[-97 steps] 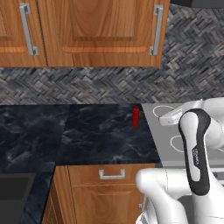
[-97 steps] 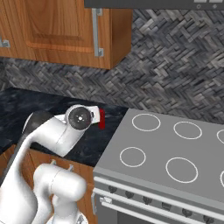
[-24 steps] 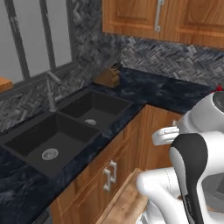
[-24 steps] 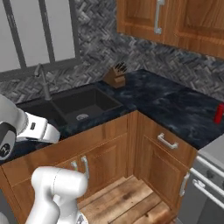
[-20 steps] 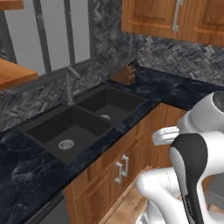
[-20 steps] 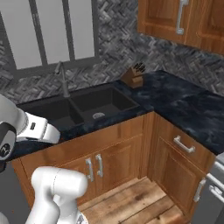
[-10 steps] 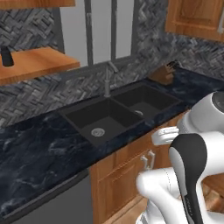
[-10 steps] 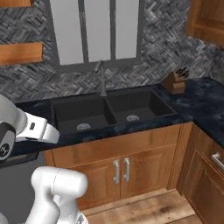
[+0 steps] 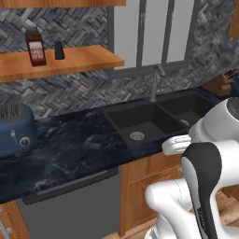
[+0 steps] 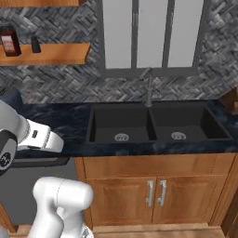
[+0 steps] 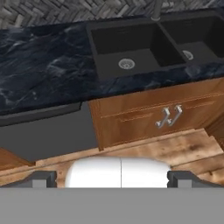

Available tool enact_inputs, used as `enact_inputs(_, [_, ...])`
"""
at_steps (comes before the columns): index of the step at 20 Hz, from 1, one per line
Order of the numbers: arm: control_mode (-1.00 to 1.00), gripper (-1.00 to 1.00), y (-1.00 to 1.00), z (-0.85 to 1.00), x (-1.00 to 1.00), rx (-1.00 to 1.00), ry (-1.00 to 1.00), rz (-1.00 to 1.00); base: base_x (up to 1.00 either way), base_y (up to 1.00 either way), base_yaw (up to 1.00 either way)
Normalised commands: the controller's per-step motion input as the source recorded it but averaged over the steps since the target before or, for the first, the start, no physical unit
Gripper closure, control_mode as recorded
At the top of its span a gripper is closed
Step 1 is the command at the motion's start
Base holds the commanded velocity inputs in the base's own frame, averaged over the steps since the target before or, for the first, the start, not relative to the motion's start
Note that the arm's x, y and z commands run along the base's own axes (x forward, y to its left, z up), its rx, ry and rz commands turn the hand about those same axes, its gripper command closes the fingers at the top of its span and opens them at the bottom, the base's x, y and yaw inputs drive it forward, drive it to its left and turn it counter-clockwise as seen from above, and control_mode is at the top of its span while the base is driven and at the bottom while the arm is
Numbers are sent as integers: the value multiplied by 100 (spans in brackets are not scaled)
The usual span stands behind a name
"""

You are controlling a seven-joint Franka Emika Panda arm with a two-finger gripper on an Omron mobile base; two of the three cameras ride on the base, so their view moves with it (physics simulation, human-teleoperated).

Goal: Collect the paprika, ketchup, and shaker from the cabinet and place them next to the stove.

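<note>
The paprika [image 9: 36, 49], a dark red-brown jar with a pale label, stands on the open orange-brown cabinet shelf [image 9: 74, 59] at the upper left. The small dark shaker [image 9: 59, 50] stands just to its right. The right base view has the paprika [image 10: 9, 41] and the shaker [image 10: 35, 44] on the same cabinet shelf [image 10: 56, 54]. My gripper [image 11: 112, 179] is open, its fingertips [image 11: 41, 178] wide apart with nothing between them. It points down at the floor in front of the counter, far below the shelf. The ketchup and the stove are out of view.
A blue toaster [image 9: 16, 128] sits on the dark marble counter [image 9: 74, 149] under the shelf. A black double sink [image 10: 148, 123] with a faucet [image 10: 148, 88] lies to the right, below a window. A knife block [image 9: 223, 81] stands far right. Below are a dark dishwasher front [image 11: 48, 131] and wooden doors [image 11: 168, 116].
The base has swung left, so both base views swept from the corner counter to the sink, the toaster and the open shelf. The gripper has stayed open.
</note>
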Motion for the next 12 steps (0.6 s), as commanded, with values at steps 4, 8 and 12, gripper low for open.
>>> enact_inputs(4, [100, -100, 0, 0, 0, 0, 0, 0, 0, 41, 41])
enact_inputs(8, [100, -100, 0, 0, 0, 0, 0, 0, 2, 47, 36])
enact_inputs(12, [100, -100, 0, 0, 0, 0, 0, 0, 25, 55, 28])
